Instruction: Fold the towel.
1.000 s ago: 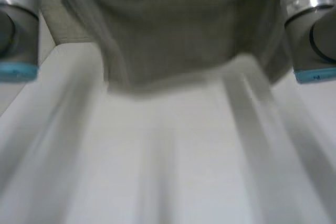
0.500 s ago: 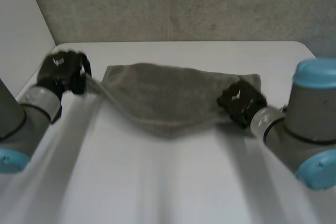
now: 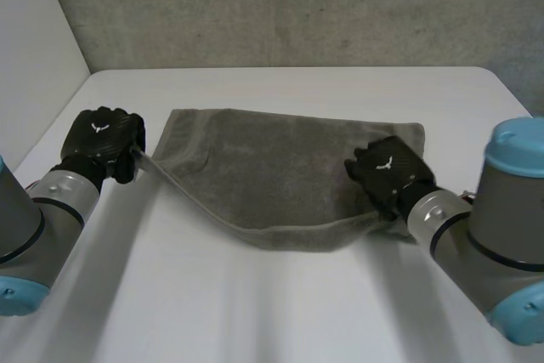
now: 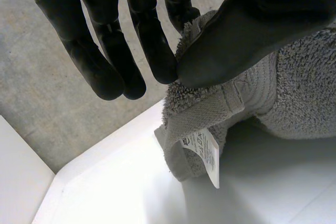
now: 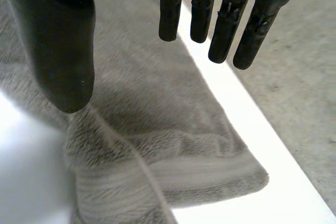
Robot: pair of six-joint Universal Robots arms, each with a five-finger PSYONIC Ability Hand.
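White table [image 3: 280, 312], grey concrete wall [image 3: 297, 6] behind. Robot's left hand [image 3: 106, 140]: thumb and fingers pinching the near-left corner of the grey towel [image 3: 272, 167], white label [image 4: 202, 153] hanging below. Towel lies mid-table, near edge sagging between the hands. Robot's right hand [image 3: 387, 172]: fingers straight, thumb apart, over the towel's right end.

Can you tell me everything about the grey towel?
The towel is grey, fluffy terry with a woven band and a white label at one corner. It lies spread on the white table. The left hand pinches the near left corner, lifted, so the near edge sags toward the right hand, which sits at the near right corner, fingers straight.
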